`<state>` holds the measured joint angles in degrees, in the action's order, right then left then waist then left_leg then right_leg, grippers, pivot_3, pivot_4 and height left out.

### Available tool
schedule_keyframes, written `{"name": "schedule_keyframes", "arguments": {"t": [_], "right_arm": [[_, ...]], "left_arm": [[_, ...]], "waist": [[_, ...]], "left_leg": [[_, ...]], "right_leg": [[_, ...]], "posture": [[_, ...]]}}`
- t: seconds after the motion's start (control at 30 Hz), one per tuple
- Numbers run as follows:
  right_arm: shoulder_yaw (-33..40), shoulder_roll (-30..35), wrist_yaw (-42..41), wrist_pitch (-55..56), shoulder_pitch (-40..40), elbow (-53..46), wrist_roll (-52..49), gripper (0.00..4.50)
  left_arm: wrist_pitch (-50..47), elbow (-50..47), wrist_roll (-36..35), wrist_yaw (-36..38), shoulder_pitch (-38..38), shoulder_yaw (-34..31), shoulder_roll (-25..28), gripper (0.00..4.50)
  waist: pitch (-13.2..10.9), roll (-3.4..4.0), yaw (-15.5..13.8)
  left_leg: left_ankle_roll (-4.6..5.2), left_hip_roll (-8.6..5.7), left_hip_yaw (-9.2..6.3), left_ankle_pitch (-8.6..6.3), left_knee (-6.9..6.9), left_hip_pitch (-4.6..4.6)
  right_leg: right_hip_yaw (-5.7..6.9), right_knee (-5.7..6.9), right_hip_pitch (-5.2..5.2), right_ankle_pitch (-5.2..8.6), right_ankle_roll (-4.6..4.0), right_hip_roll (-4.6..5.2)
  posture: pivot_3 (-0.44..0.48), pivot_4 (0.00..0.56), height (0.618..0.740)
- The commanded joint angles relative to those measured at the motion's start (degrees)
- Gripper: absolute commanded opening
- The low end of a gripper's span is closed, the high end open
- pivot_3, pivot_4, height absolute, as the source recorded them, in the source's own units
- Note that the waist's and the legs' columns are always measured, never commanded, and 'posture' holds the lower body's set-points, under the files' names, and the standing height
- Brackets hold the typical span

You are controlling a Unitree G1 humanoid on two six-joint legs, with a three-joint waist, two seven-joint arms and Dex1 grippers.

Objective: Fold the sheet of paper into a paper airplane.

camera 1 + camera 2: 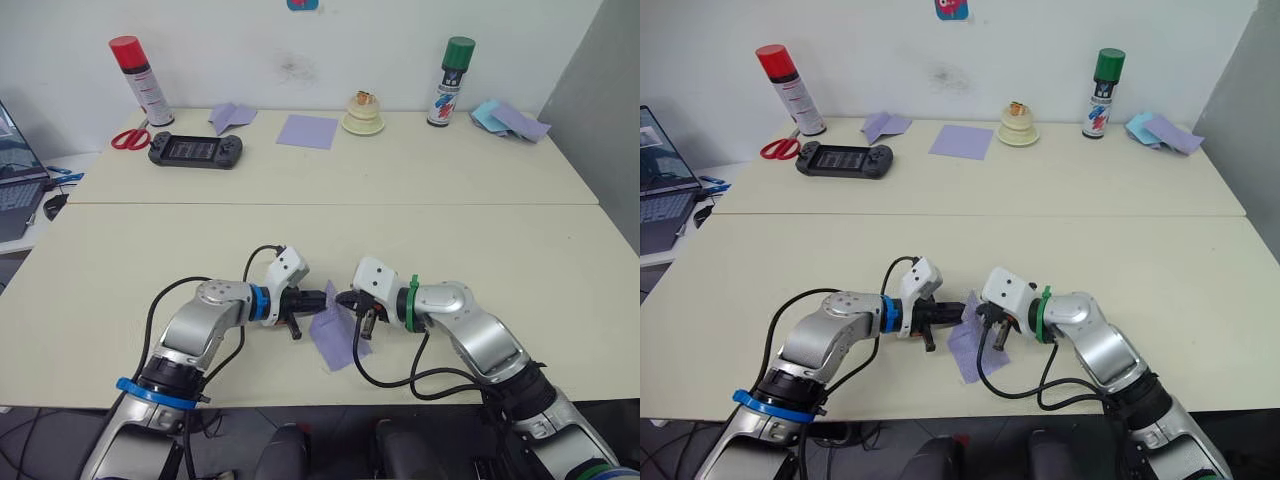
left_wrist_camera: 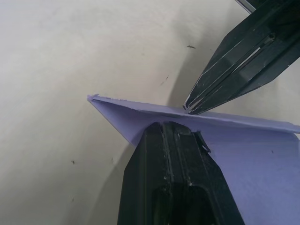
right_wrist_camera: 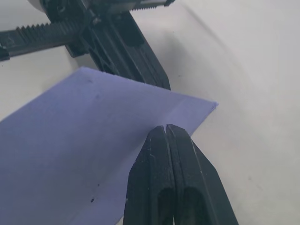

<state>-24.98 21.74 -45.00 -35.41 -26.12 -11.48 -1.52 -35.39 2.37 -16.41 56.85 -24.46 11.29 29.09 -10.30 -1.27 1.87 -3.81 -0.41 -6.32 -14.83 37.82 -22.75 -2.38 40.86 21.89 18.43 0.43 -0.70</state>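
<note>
My left gripper (image 1: 322, 298) and right gripper (image 1: 347, 299) meet nose to nose low in the centre of the frame, each with its fingers pressed together on the top edge of the sheet of paper (image 1: 338, 338), which hangs folded between them. Its long axis runs down toward the near edge of the table (image 1: 480, 215), and its lower corner points at the bottom of the frame. Open tabletop lies all around my arms, with the cans (image 1: 140, 81), scissors (image 1: 130, 139) and spare papers (image 1: 307, 131) far off along the upper edge.

far table edge: red-capped spray can (image 1: 140, 80), scissors (image 1: 130, 138), game controller (image 1: 196, 150), green-capped spray can (image 1: 452, 81).
</note>
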Motion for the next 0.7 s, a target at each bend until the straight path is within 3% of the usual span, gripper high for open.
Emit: {"name": "schedule_keyframes", "arguments": {"t": [0.03, 0.27, 0.47, 0.7], "right_arm": [[0.1, 0.5, -0.9, 0.1, 0.1, -3.7, -1.0, 0.00], [-1.2, 0.3, -1.1, -0.4, 1.4, -4.8, -0.9, 0.00], [-4.1, 0.1, -0.3, 1.4, 1.9, -2.4, 1.5, 0.00], [-4.1, 1.1, -0.1, 5.1, 1.7, -1.2, 3.1, 0.00]], "left_arm": [[-0.3, -1.0, -0.7, -1.1, 0.3, -1.3, -0.2, 0.06], [-1.5, -3.4, -2.4, -0.9, 0.8, -3.1, 2.1, 0.06], [-4.7, -6.6, -6.6, -0.6, -0.6, -8.4, 4.6, 0.06], [-3.3, -10.6, -4.3, -0.3, 2.1, -2.5, 5.1, 0.06]], "waist": [[0.0, 0.00, 0.0], [0.0, 0.00, 0.0], [0.0, 0.01, 0.0], [0.0, 0.01, 0.0]], "left_leg": [[0.00, 0.00, -0.01, 0.00, 0.00, 0.00], [0.00, 0.01, -0.02, 0.00, -0.01, 0.00], [0.00, 0.02, -0.03, 0.00, -0.02, -0.02], [0.00, -0.01, 0.01, 0.00, -0.01, -0.01]], "right_leg": [[0.01, 0.00, 0.00, 0.00, 0.00, 0.00], [0.02, 0.00, 0.00, 0.03, 0.04, 0.00], [0.03, 0.00, 0.04, 0.03, 0.05, -0.01], [-0.01, -0.04, 0.00, 0.03, 0.06, 0.02]], "posture": [[0.000, 0.150, 0.740], [0.000, 0.150, 0.740], [0.000, 0.150, 0.740], [0.000, 0.150, 0.740]]}}
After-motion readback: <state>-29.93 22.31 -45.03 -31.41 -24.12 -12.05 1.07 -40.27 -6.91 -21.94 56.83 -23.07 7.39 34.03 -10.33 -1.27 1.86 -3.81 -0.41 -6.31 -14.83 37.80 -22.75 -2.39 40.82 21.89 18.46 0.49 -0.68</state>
